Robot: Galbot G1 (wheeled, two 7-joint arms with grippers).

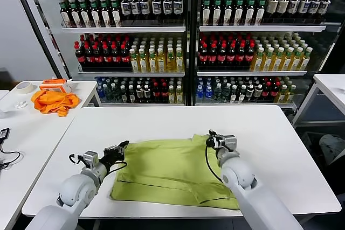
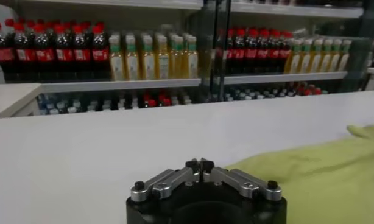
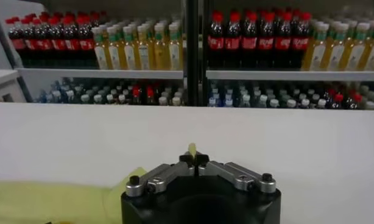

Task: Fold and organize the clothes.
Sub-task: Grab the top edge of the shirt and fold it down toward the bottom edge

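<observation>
Your left gripper (image 1: 123,146): pinched closed, lower left, at T-shirt (image 1: 172,171) edge | right gripper (image 1: 211,138): closed, pinching the shirt's far edge, centre.

Both arms reach forward, low and roughly level with each other. The left gripper (image 1: 123,146) points inward to the right, its fingers (image 2: 192,165) pressed together. The right gripper (image 1: 211,136) has its fingers (image 3: 187,159) likewise closed tip to tip.
</observation>
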